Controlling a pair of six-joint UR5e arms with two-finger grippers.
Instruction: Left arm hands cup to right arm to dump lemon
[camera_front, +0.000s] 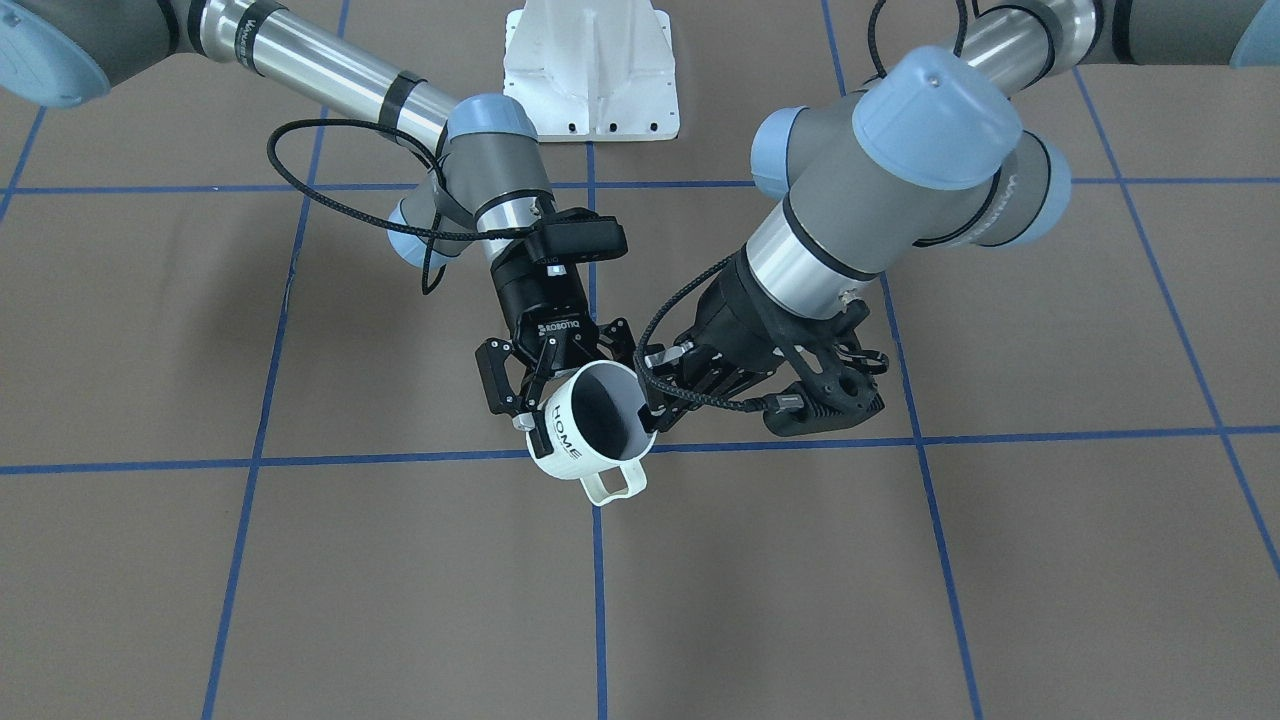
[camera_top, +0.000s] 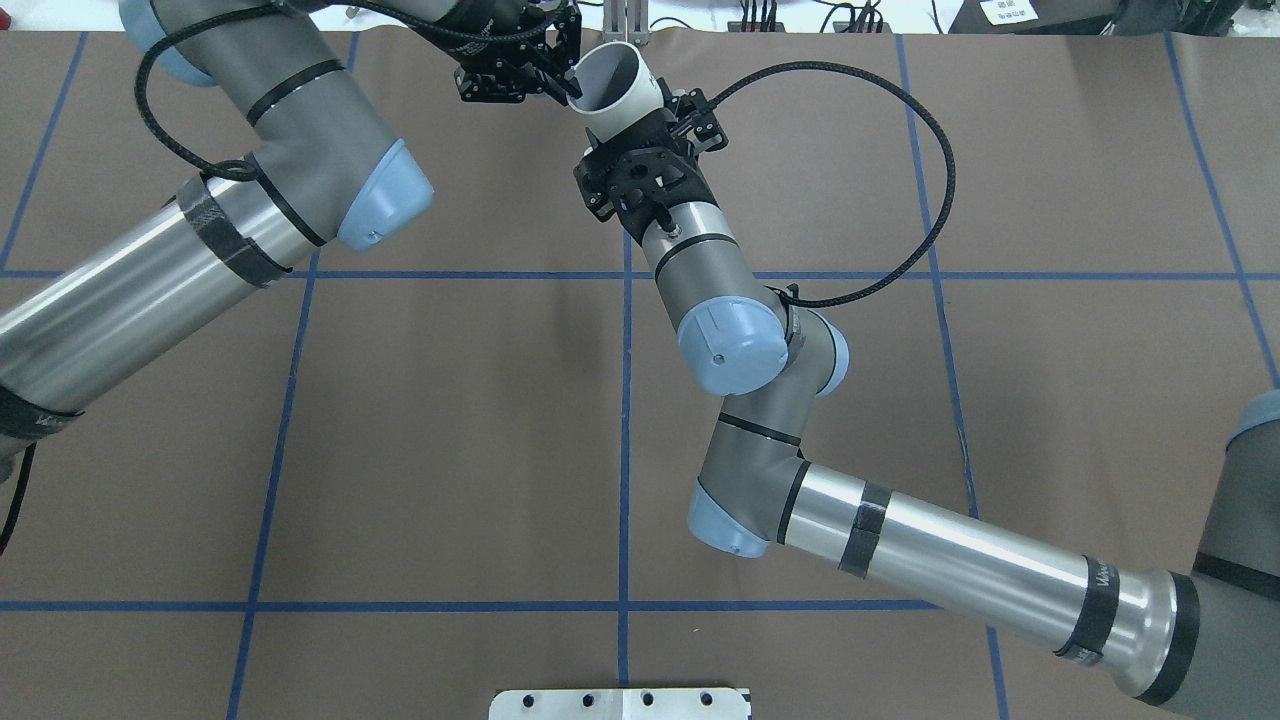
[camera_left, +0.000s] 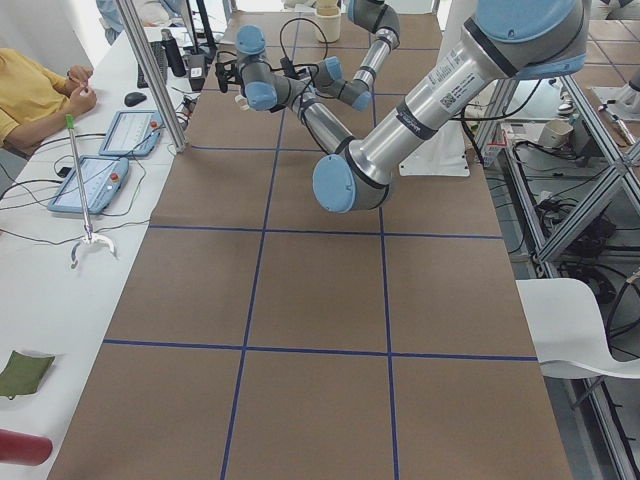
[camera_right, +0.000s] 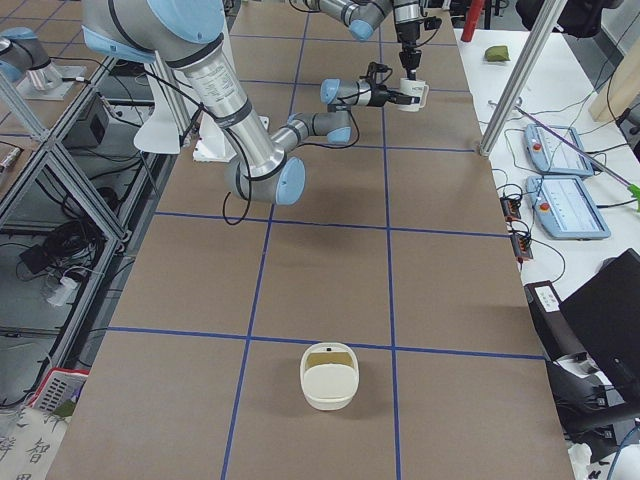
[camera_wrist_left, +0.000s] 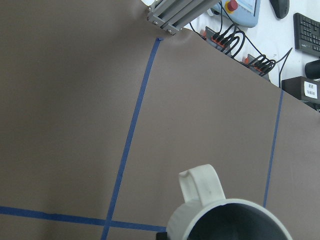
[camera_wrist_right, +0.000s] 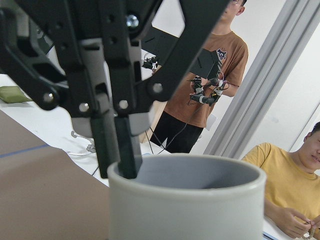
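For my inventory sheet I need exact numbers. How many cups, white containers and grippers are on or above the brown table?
cup: 1
white container: 1
grippers: 2, the left gripper and the right gripper
Total: 4

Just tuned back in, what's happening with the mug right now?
It is mid-handover above the table. The left hand pinches the cup by its rim, one finger inside, holding it in the air. The right hand has its fingers on either side of the cup's body; whether they have clamped isn't clear. No lemon shows inside.
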